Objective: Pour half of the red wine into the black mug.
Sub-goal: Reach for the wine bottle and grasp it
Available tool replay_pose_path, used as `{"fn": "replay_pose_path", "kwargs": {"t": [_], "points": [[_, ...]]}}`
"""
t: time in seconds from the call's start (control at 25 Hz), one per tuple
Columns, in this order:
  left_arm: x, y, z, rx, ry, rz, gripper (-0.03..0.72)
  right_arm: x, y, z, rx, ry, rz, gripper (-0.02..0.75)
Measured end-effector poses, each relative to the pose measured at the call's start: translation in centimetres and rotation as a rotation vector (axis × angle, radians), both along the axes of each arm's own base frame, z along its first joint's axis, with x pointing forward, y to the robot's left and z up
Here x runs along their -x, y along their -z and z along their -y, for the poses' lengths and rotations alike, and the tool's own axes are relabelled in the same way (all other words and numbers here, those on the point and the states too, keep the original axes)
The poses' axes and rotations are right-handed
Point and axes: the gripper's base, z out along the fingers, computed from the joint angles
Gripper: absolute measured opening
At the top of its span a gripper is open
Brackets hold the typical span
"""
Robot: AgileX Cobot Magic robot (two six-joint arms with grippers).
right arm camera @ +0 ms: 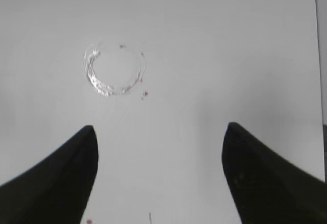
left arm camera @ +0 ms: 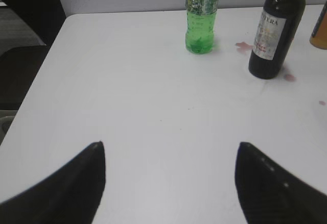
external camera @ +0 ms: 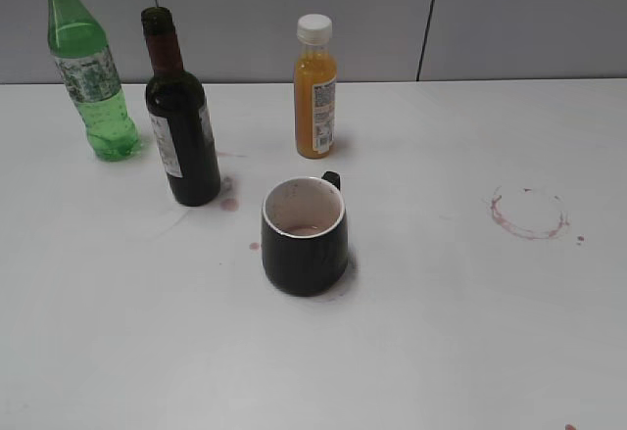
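Observation:
The dark-green wine bottle [external camera: 181,121] with maroon neck and white label stands upright and uncapped at the left of the white table; it also shows in the left wrist view [left arm camera: 274,30]. The black mug [external camera: 304,237] with white inside stands in the middle, handle to the back, with a little reddish liquid at the bottom. My left gripper [left arm camera: 168,145] is open and empty over bare table, well short of the bottle. My right gripper [right arm camera: 159,127] is open and empty over bare table. Neither gripper shows in the exterior view.
A light-green plastic bottle [external camera: 90,68] stands at the far left, also in the left wrist view [left arm camera: 202,17]. An orange juice bottle [external camera: 314,87] with white cap stands behind the mug. A red ring stain [external camera: 529,213] marks the table at the right [right arm camera: 115,71]. Small wine spots lie near the bottle.

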Motion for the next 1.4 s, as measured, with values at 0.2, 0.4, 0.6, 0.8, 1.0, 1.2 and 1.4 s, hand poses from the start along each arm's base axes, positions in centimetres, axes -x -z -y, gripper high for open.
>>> {"fn": "replay_pose_path", "kwargs": {"t": [0.2, 0.4, 0.6, 0.8, 1.0, 1.2, 1.4], "points": [[0.0, 0.0, 0.0, -0.001, 0.0, 0.0, 0.59, 6.1, 1.7, -0.7, 0.014, -0.039, -0.045, 0.573], [0.0, 0.0, 0.0, 0.0, 0.0, 0.0, 0.59, 11.9, 4.9, -1.4, 0.01, -0.042, -0.081, 0.573], [0.0, 0.0, 0.0, 0.0, 0.0, 0.0, 0.59, 17.0, 8.4, -2.0, 0.009, -0.041, -0.09, 0.573], [0.0, 0.0, 0.0, 0.0, 0.0, 0.0, 0.59, 20.7, 11.0, -2.4, 0.017, -0.038, -0.024, 0.573], [0.0, 0.0, 0.0, 0.0, 0.0, 0.0, 0.59, 23.9, 11.9, -2.8, 0.036, -0.038, 0.109, 0.573], [0.0, 0.0, 0.0, 0.0, 0.0, 0.001, 0.59, 26.3, 11.3, -3.1, 0.06, -0.034, 0.311, 0.573], [0.0, 0.0, 0.0, 0.0, 0.0, 0.001, 0.59, 29.0, 10.9, -3.4, 0.081, -0.033, 0.509, 0.573]]}}
